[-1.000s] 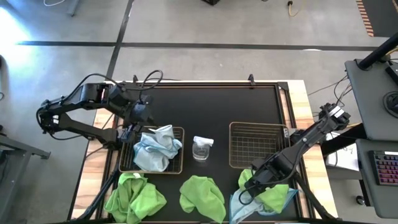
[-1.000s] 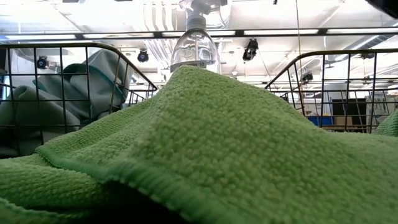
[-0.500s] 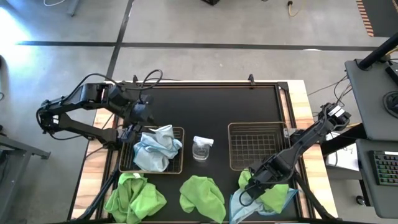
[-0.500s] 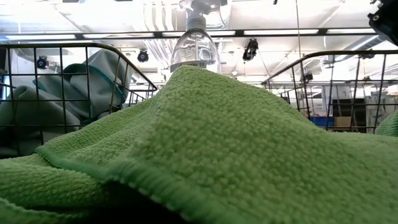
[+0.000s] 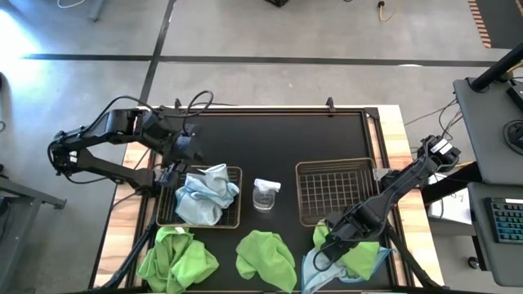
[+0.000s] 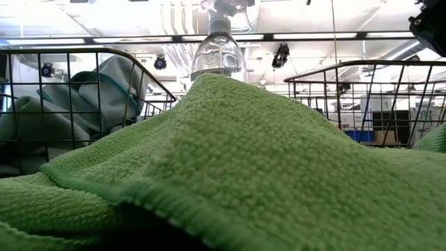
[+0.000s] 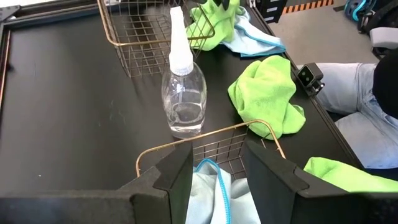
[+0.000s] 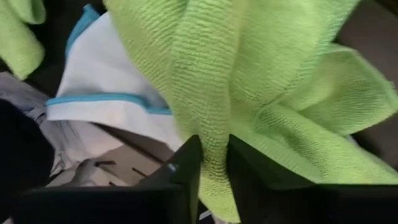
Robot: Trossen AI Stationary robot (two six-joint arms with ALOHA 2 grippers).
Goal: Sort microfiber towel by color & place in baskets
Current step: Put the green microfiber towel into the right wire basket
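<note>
Two bronze wire baskets stand mid-table. The left basket (image 5: 235, 173) holds pale blue towels (image 5: 203, 196); the right basket (image 5: 335, 189) shows only its bare grid. Three lime green towels lie along the near edge, at the left (image 5: 176, 257), the middle (image 5: 265, 257) and the right (image 5: 359, 255). The right one lies partly over a pale blue towel (image 5: 315, 278). My right gripper (image 8: 214, 165) is shut on that right green towel. My left gripper (image 7: 217, 174) hangs open over the left basket's far left corner, with blue towel (image 7: 208, 193) showing below its fingers. My right gripper pinches a bunched fold of the lime green towel (image 8: 214, 140) between its two fingers, coming at it from above. The fold rises into the fingers. The rest of the towel spreads over the pale blue towel (image 8: 106, 87) and the table.
A clear spray bottle (image 5: 265, 194) stands between the baskets. The middle green towel (image 6: 244, 160) fills most of the low view. My right arm passes over the right basket's near right corner. A person's leg (image 7: 351, 93) shows beyond the table's near edge.
The right basket has slid a little toward the table's left and turned slightly. In the low view its rim now stands lower and more level. The towels and my left arm have kept still.
</note>
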